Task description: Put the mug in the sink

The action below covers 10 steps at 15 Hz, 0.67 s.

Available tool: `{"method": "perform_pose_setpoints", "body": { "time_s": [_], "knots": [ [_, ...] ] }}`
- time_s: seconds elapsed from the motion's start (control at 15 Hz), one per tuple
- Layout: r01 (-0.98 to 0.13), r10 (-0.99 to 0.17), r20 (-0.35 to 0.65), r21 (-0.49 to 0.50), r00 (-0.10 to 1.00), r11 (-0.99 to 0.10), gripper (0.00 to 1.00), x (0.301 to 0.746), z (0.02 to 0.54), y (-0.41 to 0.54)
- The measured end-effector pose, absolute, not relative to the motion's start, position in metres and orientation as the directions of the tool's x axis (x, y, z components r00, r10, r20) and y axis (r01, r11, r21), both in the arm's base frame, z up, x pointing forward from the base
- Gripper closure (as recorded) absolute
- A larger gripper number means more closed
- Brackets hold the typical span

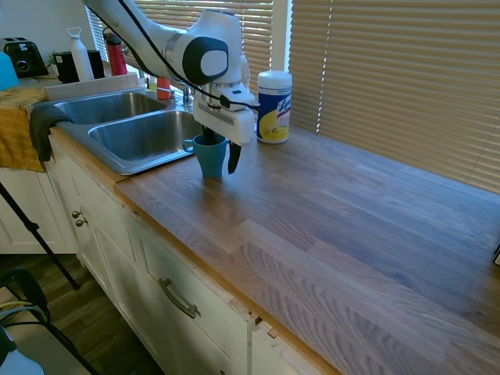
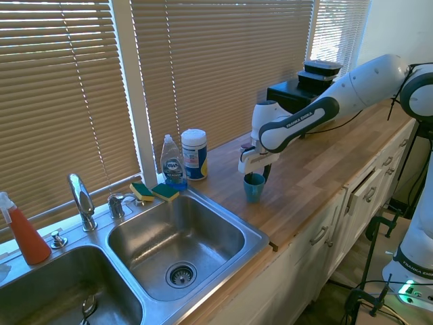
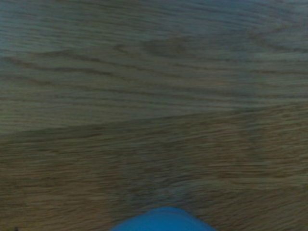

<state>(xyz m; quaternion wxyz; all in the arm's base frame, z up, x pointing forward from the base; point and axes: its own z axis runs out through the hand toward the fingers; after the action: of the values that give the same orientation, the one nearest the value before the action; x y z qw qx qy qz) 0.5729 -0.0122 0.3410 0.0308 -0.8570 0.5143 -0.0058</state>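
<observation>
Pincer (image 1: 222,153) spread open astride the mug (image 1: 209,155) rim; nearby bottle (image 2: 173,164) reads "Dawn" — ungripped.

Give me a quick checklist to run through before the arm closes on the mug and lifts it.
1. Small teal-blue mug upright on the wooden counter: ok.
2. Gripper open, one finger inside the mug, one outside its wall: ok.
3. Mug gripped: not ok, not yet.
4. Stainless steel sink basin nearest the mug empty: ok.
5. White-and-yellow wipes canister stands apart from the mug: ok.
6. Mug contents: cannot tell.
</observation>
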Motion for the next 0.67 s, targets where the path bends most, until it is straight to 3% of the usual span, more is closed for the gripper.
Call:
{"method": "perform_pose_setpoints", "body": {
  "time_s": [0.67],
  "knots": [
    [-0.888, -0.889, -0.033, -0.066, 0.457, -0.454, 1.0, 0.5741, 0.3367, -0.0132]
  ]
}}
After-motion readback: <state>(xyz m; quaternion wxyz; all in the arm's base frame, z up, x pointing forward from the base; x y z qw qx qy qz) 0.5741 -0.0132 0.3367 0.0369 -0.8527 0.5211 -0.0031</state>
